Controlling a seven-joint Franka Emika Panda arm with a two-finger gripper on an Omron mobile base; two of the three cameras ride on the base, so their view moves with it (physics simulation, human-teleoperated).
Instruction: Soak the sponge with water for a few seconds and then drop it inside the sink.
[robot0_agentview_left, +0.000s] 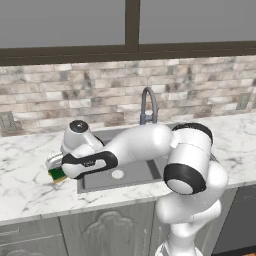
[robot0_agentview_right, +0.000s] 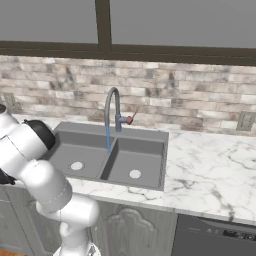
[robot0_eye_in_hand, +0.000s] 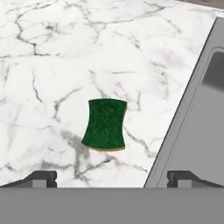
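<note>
No text, label, brand, number or sign can be read on anything in these views.

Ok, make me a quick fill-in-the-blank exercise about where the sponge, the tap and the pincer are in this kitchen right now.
1. The sponge lies on the marble ____, beside the sink.
2. The sponge's upward-facing side is dark ____.
3. The pincer hovers above the sponge with its jaws ____.
4. From the faucet, the water is ____ into the sink.

Missing words: counter; green; open; running
</note>
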